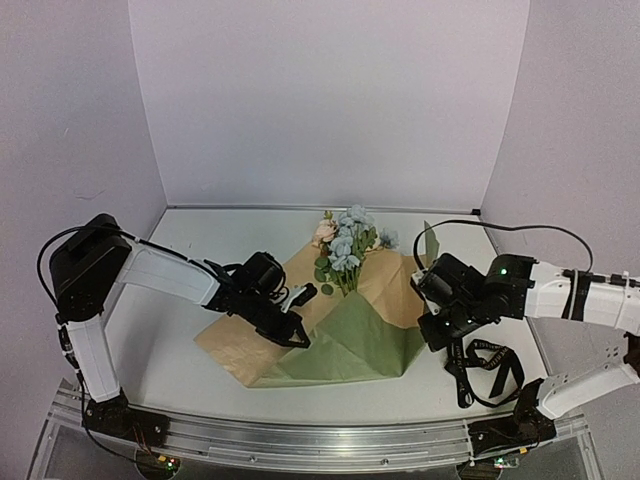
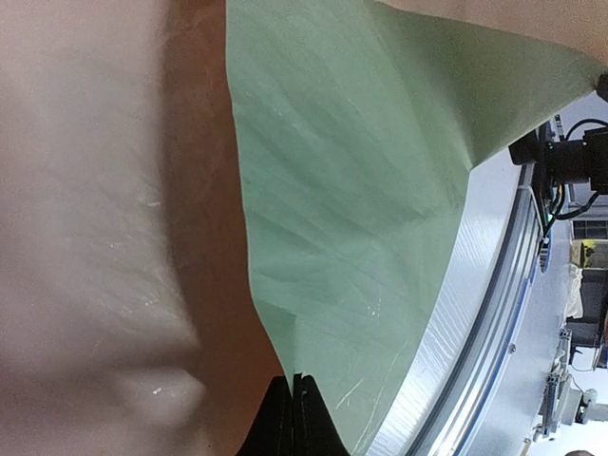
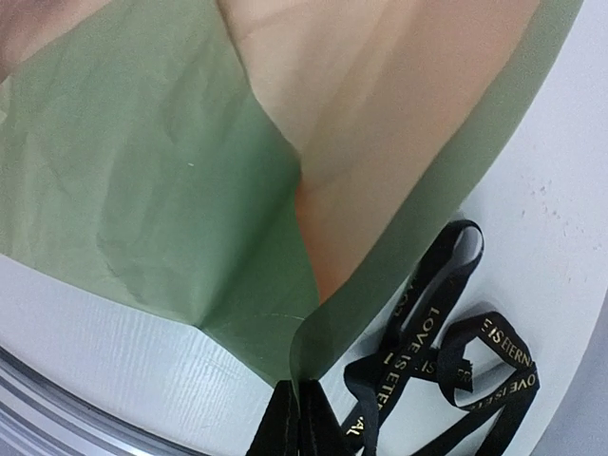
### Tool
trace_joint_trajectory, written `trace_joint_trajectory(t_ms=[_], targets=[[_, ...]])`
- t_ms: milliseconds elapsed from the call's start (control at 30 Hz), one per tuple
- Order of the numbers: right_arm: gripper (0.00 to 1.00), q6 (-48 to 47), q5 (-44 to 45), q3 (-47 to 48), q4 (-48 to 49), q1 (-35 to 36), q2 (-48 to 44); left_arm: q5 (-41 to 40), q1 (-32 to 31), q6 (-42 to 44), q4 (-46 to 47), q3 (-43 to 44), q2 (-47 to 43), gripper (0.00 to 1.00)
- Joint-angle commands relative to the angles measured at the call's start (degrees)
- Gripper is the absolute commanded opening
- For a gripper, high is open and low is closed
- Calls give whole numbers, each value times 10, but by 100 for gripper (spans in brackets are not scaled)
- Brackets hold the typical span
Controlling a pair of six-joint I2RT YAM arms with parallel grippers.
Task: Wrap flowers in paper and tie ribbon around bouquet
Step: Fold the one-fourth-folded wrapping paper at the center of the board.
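"LOVE IS ETERN" (gold print) on ribbon [image 3: 404, 328]

Robot lab booth: bare white walls [image 1: 330, 100], aluminium mounting rail [image 1: 320, 440].

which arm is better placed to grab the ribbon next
Likely right: the ribbon lies just beside the right gripper, the left gripper is across the paper from it; both are shut on the paper.

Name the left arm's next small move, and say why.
Probably keep the left pincer still, holding its pinched edge of the paper while the right arm folds its side over the flowers. Both pincers are shut on the paper, the right pincer at a corner, and the flowers lie on it not yet wrapped.
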Motion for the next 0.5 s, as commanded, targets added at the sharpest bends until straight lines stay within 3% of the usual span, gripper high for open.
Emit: trace_joint_trajectory(t_ms=[0, 467], targets=[[0, -27, -59, 37, 34, 12, 42, -5, 6, -4, 11, 33, 12, 0], [0, 47, -200, 104, 175, 12, 193, -10, 6, -2, 0, 45, 29, 0]])
